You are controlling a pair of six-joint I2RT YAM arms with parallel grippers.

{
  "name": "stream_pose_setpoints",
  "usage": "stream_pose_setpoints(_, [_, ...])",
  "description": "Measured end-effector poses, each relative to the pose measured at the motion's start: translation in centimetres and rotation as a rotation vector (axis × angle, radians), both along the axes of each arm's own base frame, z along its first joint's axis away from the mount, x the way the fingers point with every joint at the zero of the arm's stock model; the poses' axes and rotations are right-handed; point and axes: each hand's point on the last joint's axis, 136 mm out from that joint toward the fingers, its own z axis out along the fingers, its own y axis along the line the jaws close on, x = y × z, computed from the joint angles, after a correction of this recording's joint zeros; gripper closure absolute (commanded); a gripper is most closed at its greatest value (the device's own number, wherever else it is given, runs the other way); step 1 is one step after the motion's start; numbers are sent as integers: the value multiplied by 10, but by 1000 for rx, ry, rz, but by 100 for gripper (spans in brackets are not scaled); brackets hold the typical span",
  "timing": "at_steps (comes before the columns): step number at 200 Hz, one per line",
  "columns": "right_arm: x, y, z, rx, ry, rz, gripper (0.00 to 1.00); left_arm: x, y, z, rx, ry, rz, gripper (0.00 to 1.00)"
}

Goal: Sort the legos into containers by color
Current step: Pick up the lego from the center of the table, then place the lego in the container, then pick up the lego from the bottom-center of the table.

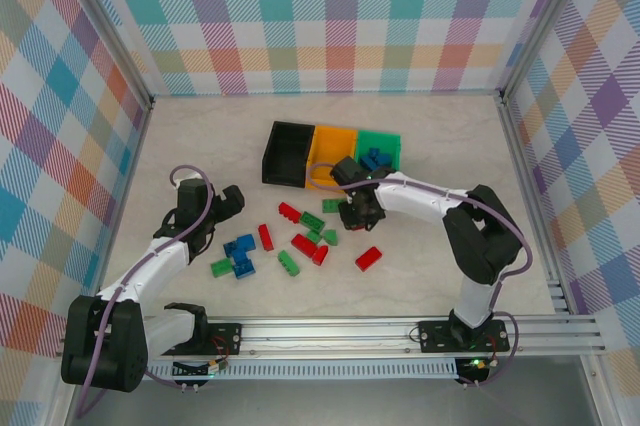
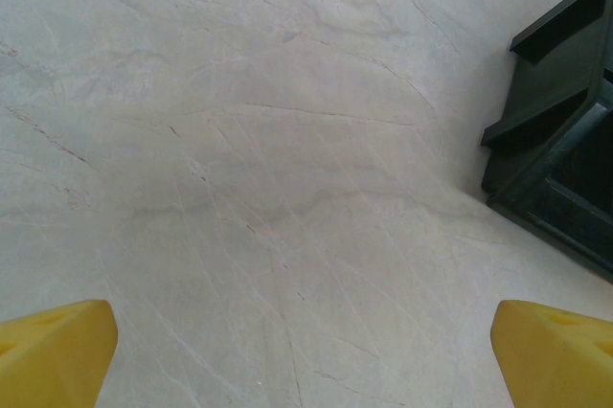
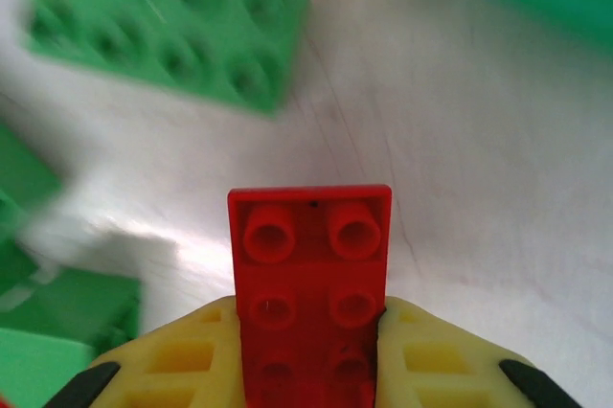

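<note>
Gripping a red lego (image 3: 309,274), the right gripper (image 1: 358,212) is clenched on it; the brick juts out past the jaws. A green lego (image 3: 172,30) lies ahead-left on the table (image 1: 430,276). The black bin (image 1: 288,154), orange bin (image 1: 333,146) and green bin (image 1: 385,142) sit just beyond. The left gripper (image 1: 228,202) is spread wide over bare table, with the black bin ahead-right.
</note>
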Motion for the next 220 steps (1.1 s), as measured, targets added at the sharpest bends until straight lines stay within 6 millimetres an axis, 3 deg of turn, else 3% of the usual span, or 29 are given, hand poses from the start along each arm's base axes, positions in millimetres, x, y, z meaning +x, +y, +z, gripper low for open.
stream_pose_setpoints(39, [56,38,59,94,-165,20,66,0,0,0,0,0,0,0])
stream_pose_setpoints(46, [67,44,68,110,-193,22,60,0,0,0,0,0,0,0])
stream_pose_setpoints(56, [82,49,77,123,-225,20,44,0,0,0,0,0,0,0])
stream_pose_setpoints(66, [95,50,81,127,-242,11,37,0,0,0,0,0,0,0])
stream_pose_setpoints(98, [103,43,68,108,-220,-3,37,0,0,0,1,-1,0,0])
stream_pose_setpoints(116, [85,37,52,83,-182,10,37,0,0,2,0,-7,0,0])
stream_pose_setpoints(139, [35,20,29,24,-96,47,36,0,0,4,-1,-14,0,0])
stream_pose_setpoints(171, [-33,-11,27,-19,-28,51,32,0,0,5,-2,-15,-1,0])
stream_pose_setpoints(192, [-63,-29,24,-23,8,19,31,0,-1,3,-4,-10,-3,0])
stream_pose_setpoints(220, [-100,-52,3,-64,86,-22,30,0,-1,1,-4,-4,-4,0])
